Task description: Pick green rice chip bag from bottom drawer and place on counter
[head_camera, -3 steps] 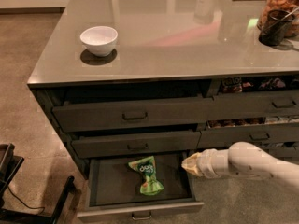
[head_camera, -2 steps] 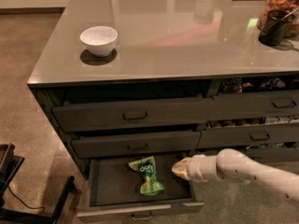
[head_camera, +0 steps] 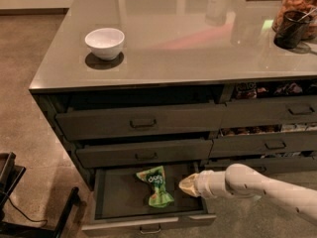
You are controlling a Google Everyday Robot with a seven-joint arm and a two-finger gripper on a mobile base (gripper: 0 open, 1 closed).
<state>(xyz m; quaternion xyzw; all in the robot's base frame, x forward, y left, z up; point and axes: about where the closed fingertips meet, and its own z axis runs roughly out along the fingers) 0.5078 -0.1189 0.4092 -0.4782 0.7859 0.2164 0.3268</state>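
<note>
gripper (head_camera: 185, 185) over bottom drawer (head_camera: 119, 198) | beside green rice chip bag (head_camera: 156, 186) | contact unclear

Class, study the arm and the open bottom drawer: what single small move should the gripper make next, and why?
Probably ease the gripper sideways and down onto the green rice chip bag. It hangs at the right side, as seen here, of the open bottom drawer, beside the bag but apart from it, and the bag lies alone on the drawer floor.
</note>
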